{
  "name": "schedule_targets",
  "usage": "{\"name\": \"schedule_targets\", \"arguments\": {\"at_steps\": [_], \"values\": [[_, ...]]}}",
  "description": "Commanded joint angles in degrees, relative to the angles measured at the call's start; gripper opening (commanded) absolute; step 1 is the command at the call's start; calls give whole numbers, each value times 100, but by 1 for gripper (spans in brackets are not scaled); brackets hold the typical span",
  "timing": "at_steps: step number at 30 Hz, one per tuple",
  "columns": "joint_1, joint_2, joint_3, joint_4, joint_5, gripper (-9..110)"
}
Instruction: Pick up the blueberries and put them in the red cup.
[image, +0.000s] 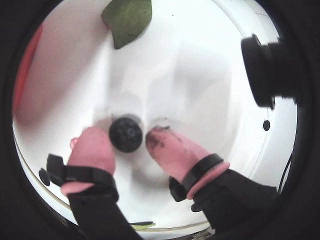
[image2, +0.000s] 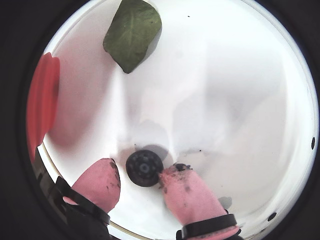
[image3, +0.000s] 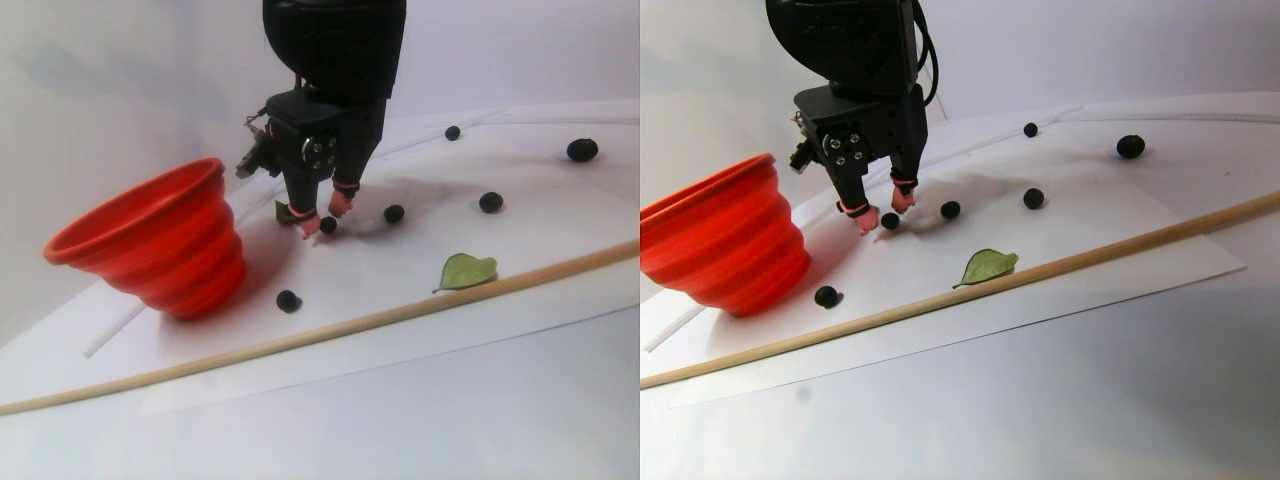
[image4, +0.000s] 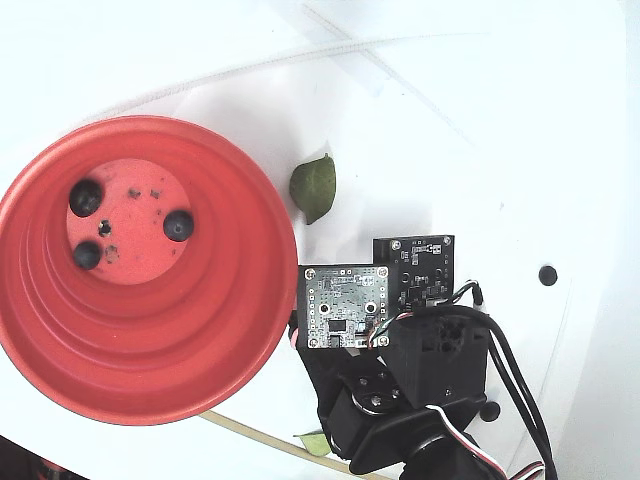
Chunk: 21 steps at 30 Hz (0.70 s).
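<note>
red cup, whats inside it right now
The fixed view shows three blueberries on the speckled bottom of the red cup, plus small dark specks. Its whole floor is visible; nothing covers it there.

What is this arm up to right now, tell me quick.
The arm is gathering blueberries into the red cup. Its gripper is down at the white sheet, its pink fingertips open on either side of one blueberry, not yet closed on it. Three berries already lie in the cup's bottom. Others lie loose on the sheet, along with a green leaf.
</note>
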Motion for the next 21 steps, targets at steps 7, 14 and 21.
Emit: {"name": "schedule_targets", "arguments": {"at_steps": [7, 14, 21], "values": [[-141, -237, -149, -325, -18, 16], [-149, -492, -229, -527, 9, 16], [-167, -615, -255, -615, 44, 14]]}}
